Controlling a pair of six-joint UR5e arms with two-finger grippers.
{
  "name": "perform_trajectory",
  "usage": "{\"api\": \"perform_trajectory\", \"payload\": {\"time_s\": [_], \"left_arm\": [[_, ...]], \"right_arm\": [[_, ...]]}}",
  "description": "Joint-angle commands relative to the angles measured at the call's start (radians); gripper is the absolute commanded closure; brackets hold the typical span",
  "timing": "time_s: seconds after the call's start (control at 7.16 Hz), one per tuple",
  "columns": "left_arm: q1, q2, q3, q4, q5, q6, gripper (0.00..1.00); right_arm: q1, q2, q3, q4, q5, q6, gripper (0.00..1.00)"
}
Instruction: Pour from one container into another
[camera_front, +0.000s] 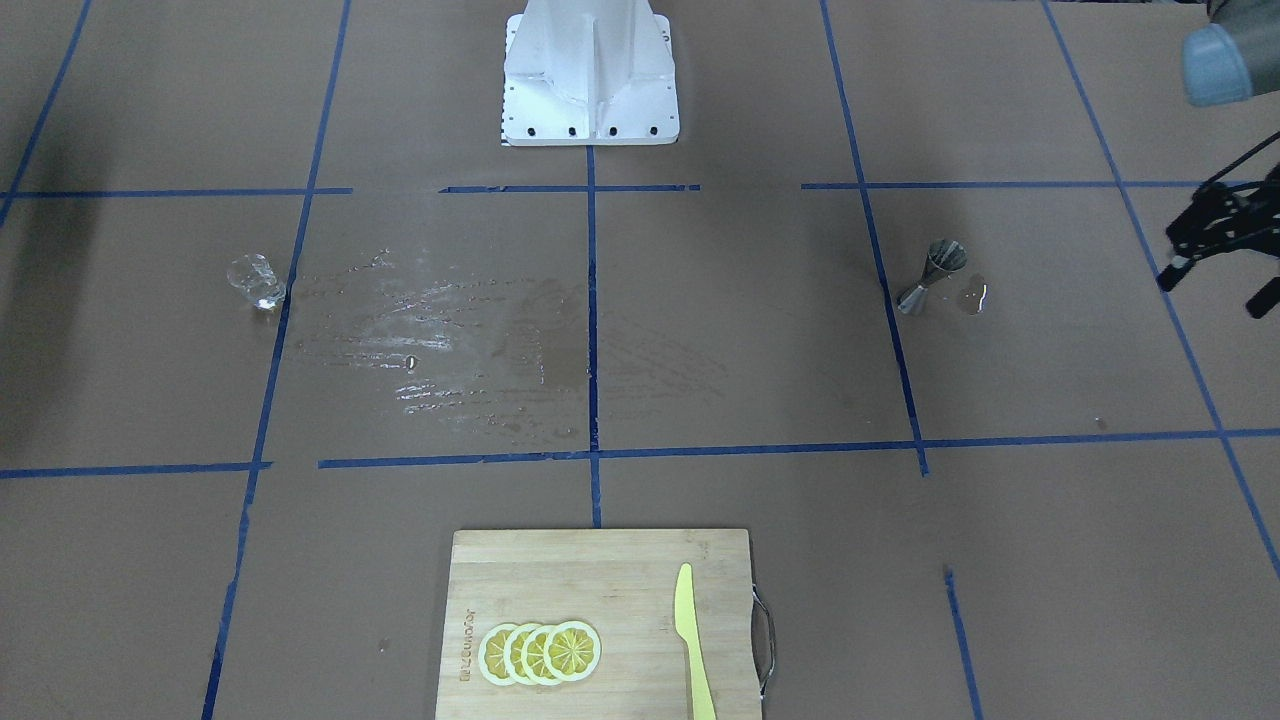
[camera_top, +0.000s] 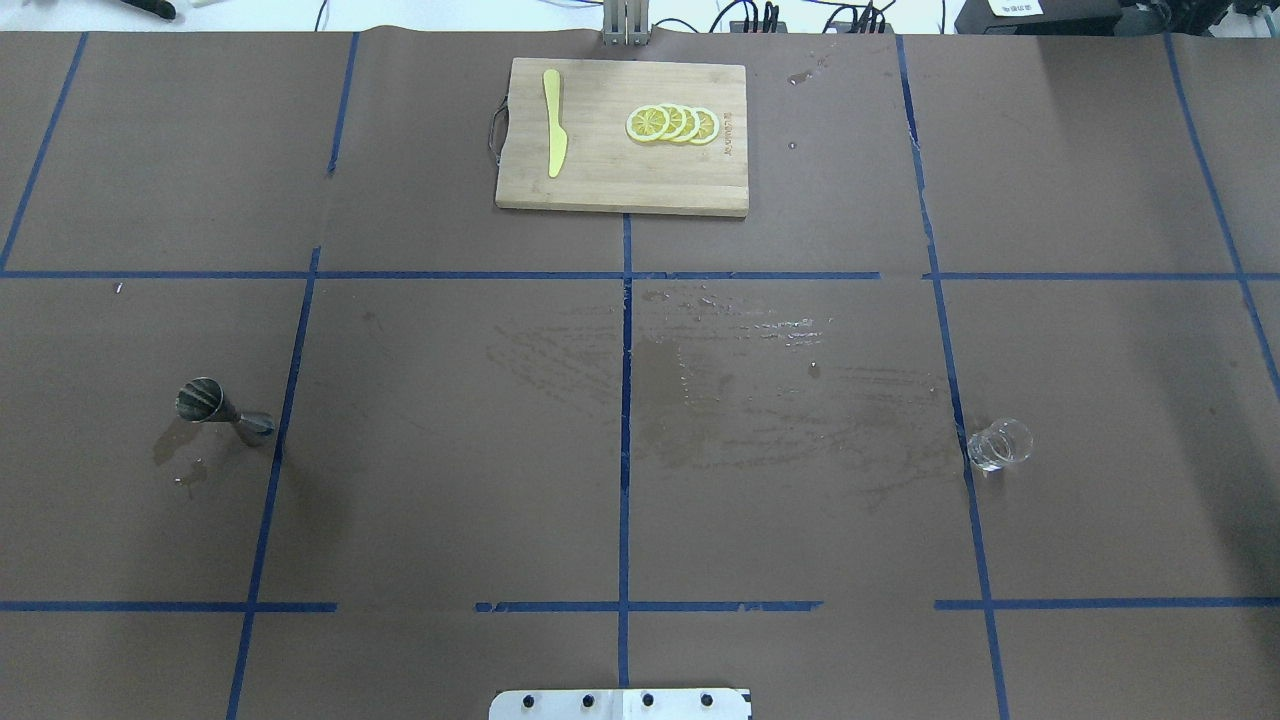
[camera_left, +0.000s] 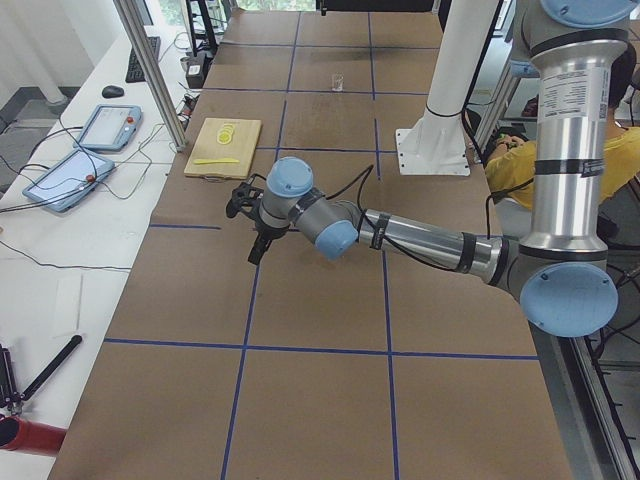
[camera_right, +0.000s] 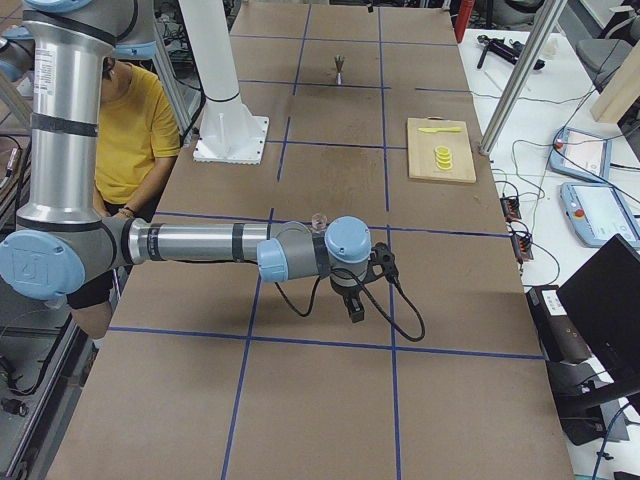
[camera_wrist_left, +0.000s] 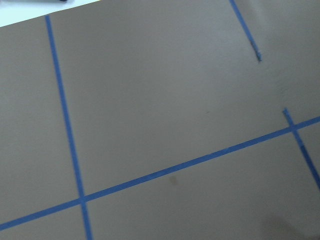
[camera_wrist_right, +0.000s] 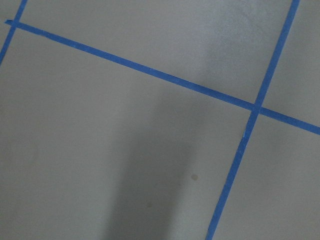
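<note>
Brown paper crossed by blue tape fills every view.

Front view: the clear cup stands at middle left and the steel jigger stands upright at middle right, well apart. A small puddle lies just beside the jigger, and wet smears spread right of the cup. The left gripper enters at the right edge, tips apart and holding nothing. A wooden board at bottom centre carries lemon slices and a yellow knife.

Overhead: jigger at middle left, cup at middle right, board at top centre.

Left side view: the near arm's gripper hangs over bare paper left of centre.

Right side view: the right gripper hangs just below centre. Its jaws are apart. The cup shows just behind the forearm, the jigger near the top.

Both wrist views: only paper and tape.
</note>
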Motion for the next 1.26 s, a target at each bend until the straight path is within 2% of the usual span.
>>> {"api": "perform_trajectory", "payload": {"time_s": [0.0,0.14,0.28,0.42,0.56,0.7,0.84,0.98,1.12], "left_arm": [[0.331,0.053,-0.129,-0.116,0.434,-0.379,0.01],[0.389,0.149,-0.237,-0.116,0.548,-0.444,0.07],[0.427,0.22,-0.314,-0.12,0.63,-0.453,0.18],[0.488,0.225,-0.324,-0.122,0.725,-0.526,0.18],[0.615,0.228,-0.323,-0.122,0.928,-0.535,0.31],[0.68,0.234,-0.324,-0.129,1.01,-0.582,0.15],[0.778,0.248,-0.321,-0.14,1.157,-0.708,0.0],[0.897,0.272,-0.32,-0.14,1.36,-0.74,0.0],[0.924,0.282,-0.315,-0.139,1.465,-0.748,0.0]], "right_arm": [[-0.008,-0.001,0.0,0.005,0.013,0.005,0.0],[-0.008,-0.001,0.0,0.005,0.015,0.005,0.0],[-0.008,-0.001,0.0,0.005,0.012,0.004,0.0],[-0.008,-0.001,0.001,0.005,0.012,0.004,0.0],[-0.008,-0.001,0.0,0.005,0.012,0.004,0.0],[-0.008,-0.001,0.001,0.005,0.012,0.004,0.0],[-0.008,-0.001,0.001,0.005,0.01,0.004,0.0],[-0.008,-0.001,0.004,0.005,0.012,0.004,0.0],[-0.008,0.0,0.004,0.005,0.012,0.005,0.0]]}}
